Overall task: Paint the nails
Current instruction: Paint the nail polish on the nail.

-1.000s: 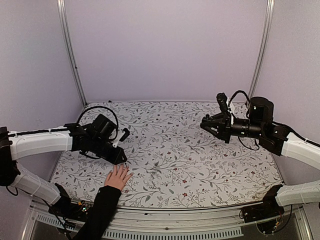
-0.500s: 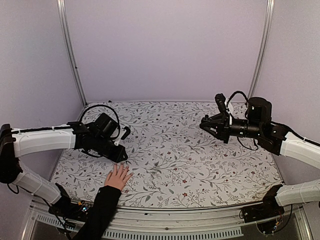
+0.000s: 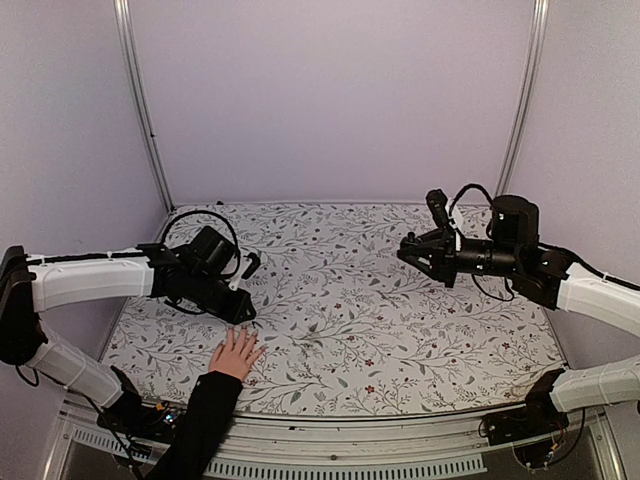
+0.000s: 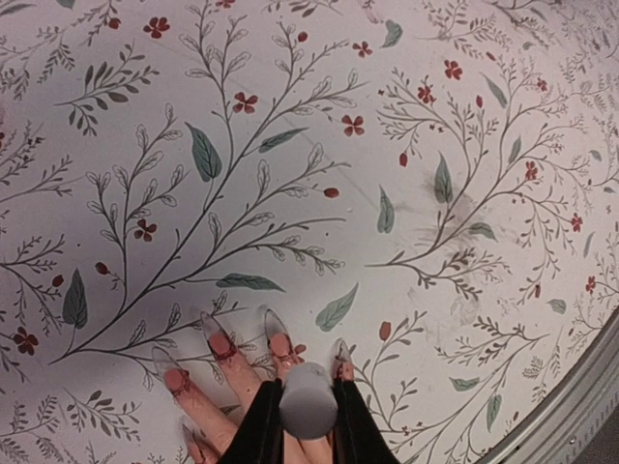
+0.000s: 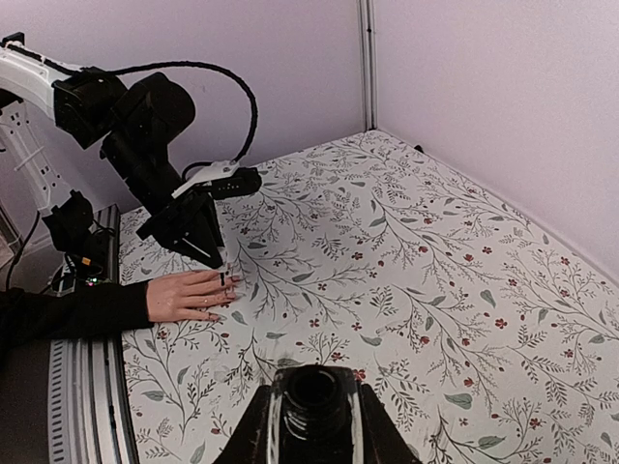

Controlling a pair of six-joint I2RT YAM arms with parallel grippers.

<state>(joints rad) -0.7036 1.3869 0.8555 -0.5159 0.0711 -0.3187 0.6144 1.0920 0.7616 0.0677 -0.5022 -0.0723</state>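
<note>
A light-skinned hand [image 3: 236, 354] in a black sleeve lies flat on the floral table near the front left, fingers spread. In the left wrist view its nails [image 4: 279, 340] are long, with reddish polish near the base. My left gripper [image 4: 308, 398] is shut on the pale round cap of the polish brush [image 4: 308, 404] and holds it right above the fingers. It shows in the top view [image 3: 240, 312] just beyond the fingertips. My right gripper [image 5: 311, 416] is shut on a small dark open bottle [image 5: 311, 396], held high above the table at the right [image 3: 410, 250].
The floral tablecloth [image 3: 380, 320] covers the table. Lilac walls with metal rails [image 3: 140, 110] close in the back and sides. A metal edge [image 4: 571, 406] runs along the front. The left arm's cable [image 5: 232, 87] loops above its wrist.
My right arm has drifted slightly left with the bottle. My left gripper has shifted a little above the fingertips. The hand has not moved.
</note>
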